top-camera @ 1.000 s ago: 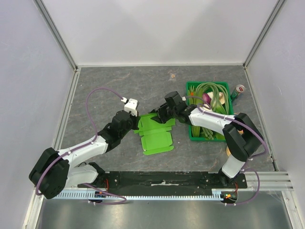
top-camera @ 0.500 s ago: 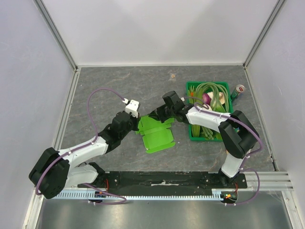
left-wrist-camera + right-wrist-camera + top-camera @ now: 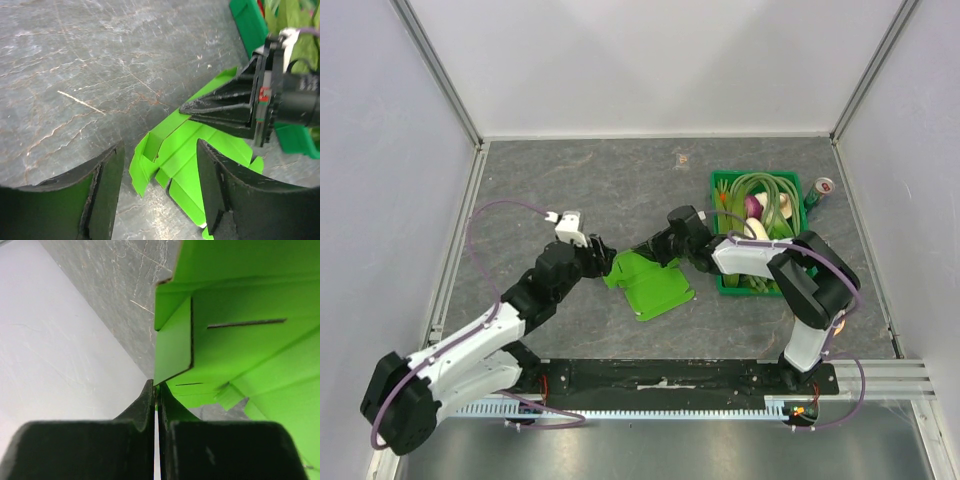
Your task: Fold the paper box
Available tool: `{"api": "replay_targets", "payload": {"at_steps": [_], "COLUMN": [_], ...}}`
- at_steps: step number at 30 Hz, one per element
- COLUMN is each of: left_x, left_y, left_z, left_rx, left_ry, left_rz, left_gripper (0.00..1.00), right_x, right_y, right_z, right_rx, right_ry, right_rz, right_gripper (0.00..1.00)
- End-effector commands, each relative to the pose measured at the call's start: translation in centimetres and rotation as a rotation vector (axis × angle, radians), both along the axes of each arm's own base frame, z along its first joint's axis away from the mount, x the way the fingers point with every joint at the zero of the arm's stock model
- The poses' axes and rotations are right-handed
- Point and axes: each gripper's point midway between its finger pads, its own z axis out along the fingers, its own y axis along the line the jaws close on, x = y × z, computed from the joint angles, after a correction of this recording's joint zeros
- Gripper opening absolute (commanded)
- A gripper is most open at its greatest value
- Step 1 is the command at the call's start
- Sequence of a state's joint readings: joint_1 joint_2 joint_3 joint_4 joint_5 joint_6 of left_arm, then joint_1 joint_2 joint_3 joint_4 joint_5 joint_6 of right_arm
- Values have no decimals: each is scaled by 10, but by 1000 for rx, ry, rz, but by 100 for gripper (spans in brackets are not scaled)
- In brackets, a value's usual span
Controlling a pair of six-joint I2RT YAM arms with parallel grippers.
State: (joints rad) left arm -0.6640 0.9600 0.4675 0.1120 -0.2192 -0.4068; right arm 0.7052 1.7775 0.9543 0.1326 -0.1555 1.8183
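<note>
1. Left gripper (image 3: 160,192): jaws released and standing wide apart, with nothing clasped between them.
2. Paper box (image 3: 186,157): lime-green card blank, partly folded, with creases and raised flaps. It rests on the table (image 3: 570,190). Its near corner lies in the gap between the left jaws and just ahead of them. Contact with either finger cannot be told.
3. Right gripper (image 3: 156,390): jaws clenched on the paper box, with a thin flap edge pinched at the very tips. The rest of the blank spreads beyond the tips. These jaws point toward the left jaws, and the blank lies between the two.
4. Crate (image 3: 760,175): dark-green plastic, behind the right jaws along that arm. It holds vegetables (image 3: 765,195).
5. Can (image 3: 821,188): just beside the crate's far right corner, well apart from both pairs of jaws.
</note>
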Motion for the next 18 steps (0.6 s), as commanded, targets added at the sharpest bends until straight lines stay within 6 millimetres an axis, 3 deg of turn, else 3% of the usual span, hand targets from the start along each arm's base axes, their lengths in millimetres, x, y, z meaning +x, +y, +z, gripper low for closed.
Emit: {"api": "replay_targets", "payload": {"at_steps": [1, 4, 6, 11, 18], "left_x": [-12, -14, -16, -24, -17], "left_y": [24, 36, 41, 47, 61], "left_z": [14, 0, -16, -45, -39], "left_rx": [-167, -194, -196, -203, -219], "left_ry": [26, 64, 106, 185, 153], "left_rz": [131, 173, 183, 223, 287], "left_gripper": [66, 54, 47, 43, 44], "right_x": [7, 2, 1, -2, 5], "right_y": [7, 12, 12, 21, 37], "right_z": [8, 5, 16, 35, 56], "right_rx": [59, 66, 138, 203, 301], "right_ry": [-196, -281, -398, -514, -554], "right_rz": [70, 151, 161, 230, 261], "right_gripper": [0, 0, 0, 0, 0]}}
